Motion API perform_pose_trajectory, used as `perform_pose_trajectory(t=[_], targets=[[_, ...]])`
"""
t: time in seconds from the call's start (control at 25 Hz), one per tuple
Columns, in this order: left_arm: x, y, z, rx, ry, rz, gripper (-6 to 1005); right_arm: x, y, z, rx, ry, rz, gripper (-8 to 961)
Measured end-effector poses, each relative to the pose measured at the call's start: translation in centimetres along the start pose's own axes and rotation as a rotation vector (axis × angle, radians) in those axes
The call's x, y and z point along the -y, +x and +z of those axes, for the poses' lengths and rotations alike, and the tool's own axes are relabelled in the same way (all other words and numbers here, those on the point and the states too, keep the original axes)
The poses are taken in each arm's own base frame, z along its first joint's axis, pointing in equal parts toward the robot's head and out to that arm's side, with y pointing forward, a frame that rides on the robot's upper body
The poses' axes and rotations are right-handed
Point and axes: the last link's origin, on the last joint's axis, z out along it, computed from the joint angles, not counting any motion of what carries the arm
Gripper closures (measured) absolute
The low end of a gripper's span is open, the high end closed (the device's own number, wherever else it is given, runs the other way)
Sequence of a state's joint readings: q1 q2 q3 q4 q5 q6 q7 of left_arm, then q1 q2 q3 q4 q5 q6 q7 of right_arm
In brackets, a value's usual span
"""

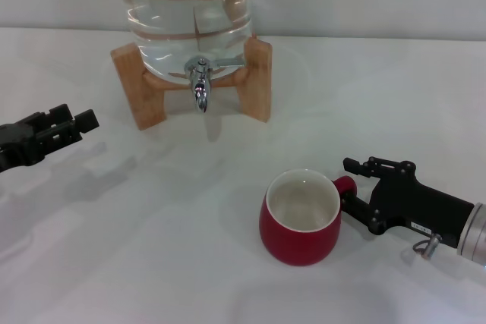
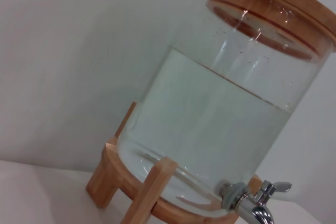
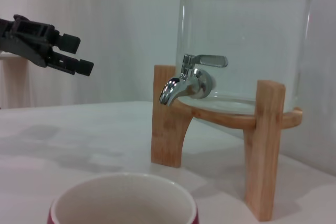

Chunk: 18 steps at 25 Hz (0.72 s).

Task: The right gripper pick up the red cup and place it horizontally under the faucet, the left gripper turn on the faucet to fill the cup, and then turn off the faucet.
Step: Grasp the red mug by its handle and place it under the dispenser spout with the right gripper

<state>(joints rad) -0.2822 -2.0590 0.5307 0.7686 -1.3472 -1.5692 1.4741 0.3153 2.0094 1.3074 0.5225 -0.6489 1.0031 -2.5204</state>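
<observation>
The right hand [image 1: 351,184] lies low over the white counter [image 1: 152,248], reaching in from the far side of the cup [image 1: 301,218] relative to the jug, its fingers apart with one above and one below the cup's small handle [image 1: 346,185], not yet closed on it. The cup stands upright in front of the jug [image 1: 190,13], off to the right of the faucet [image 1: 200,85], well apart from it. The left hand [image 1: 64,130] hovers left of the jug's wooden stand [image 1: 144,85], level with it, fingers wide apart and holding nothing. A plain pale wall [image 3: 115,30] runs behind the jug.
</observation>
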Motion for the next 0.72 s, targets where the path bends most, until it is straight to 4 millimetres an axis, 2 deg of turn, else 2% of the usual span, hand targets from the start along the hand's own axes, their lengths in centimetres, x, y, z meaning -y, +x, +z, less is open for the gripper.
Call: perform_pose_trajectory(t=[0.72], targets=[[0.0, -0.01, 0.0, 0.001, 0.0, -0.001, 151, -0.3, -0.07, -0.62, 0.026, -0.009, 0.013, 550]])
